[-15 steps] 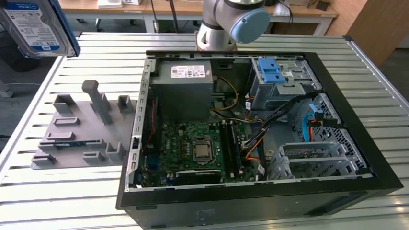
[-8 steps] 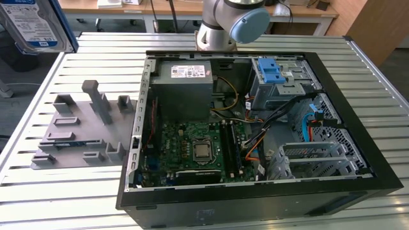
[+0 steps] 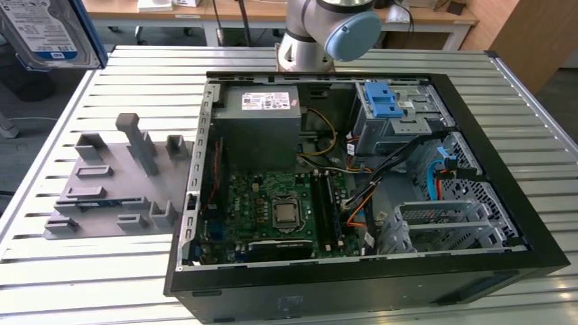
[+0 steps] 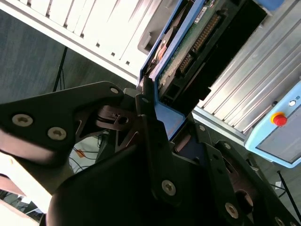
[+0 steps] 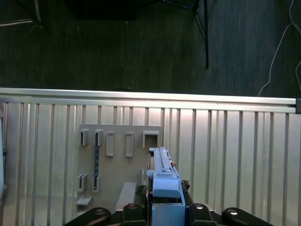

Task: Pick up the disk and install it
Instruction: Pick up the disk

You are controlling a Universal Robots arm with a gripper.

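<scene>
The disk (image 3: 45, 30), silver with a white-and-blue label and a blue frame edge, hangs high at the exterior view's far left, off the table's corner. In the second wrist view its green circuit-board underside (image 4: 188, 47) and blue carrier frame (image 4: 169, 117) run between black fingers (image 4: 146, 113). My gripper (image 4: 155, 101) is shut on the carrier. In the first wrist view the disk (image 5: 164, 181) is seen edge-on, clamped in my gripper (image 5: 164, 207), above the slatted table and near a grey fixture plate (image 5: 117, 160).
An open computer case (image 3: 505, 203) lies on the slatted metal table (image 3: 91, 284). It holds a grey power-supply box (image 3: 262, 128), a motherboard (image 3: 280, 210), a drive cage with blue latches (image 3: 388, 101) and a metal bay (image 3: 442, 223). A grey fixture (image 3: 108, 183) lies beside it. A pendant with a red button (image 4: 277, 120) is nearby.
</scene>
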